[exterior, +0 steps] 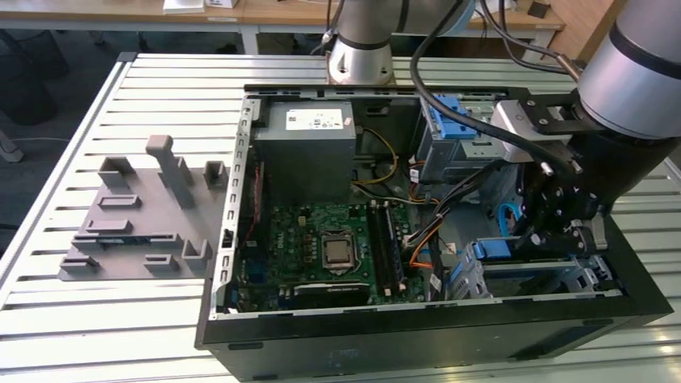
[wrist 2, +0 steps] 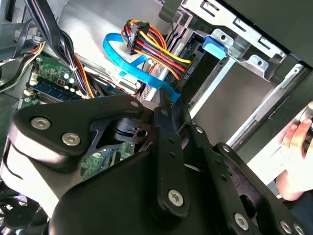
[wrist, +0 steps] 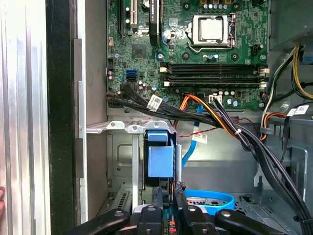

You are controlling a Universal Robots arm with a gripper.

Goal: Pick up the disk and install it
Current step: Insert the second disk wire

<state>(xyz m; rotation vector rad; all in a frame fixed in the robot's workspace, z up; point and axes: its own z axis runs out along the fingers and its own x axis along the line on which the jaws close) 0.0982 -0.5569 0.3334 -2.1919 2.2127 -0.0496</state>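
The disk sits on edge in the drive cage (exterior: 532,275) at the case's front corner, on the exterior view's right. Its blue carrier end (exterior: 495,249) shows there. In the first wrist view the disk (wrist: 160,159) is a blue block in the slot, and in the second wrist view its blue tab (wrist 2: 215,45) sticks out of the cage. My gripper (exterior: 553,227) hangs inside the case just above that cage. In both wrist views its fingertips (wrist: 168,192) stand close together with nothing seen between them, beside the disk's end and a blue data cable (wrist 2: 132,61).
Motherboard (exterior: 319,243) covers part of the case floor, with the grey power-supply box (exterior: 309,148) behind it. Bundled cables (wrist: 230,125) cross near the cage. A grey fixture (exterior: 139,219) lies on the slatted table at the exterior view's left. A person's hand (wrist 2: 298,147) is beside the case.
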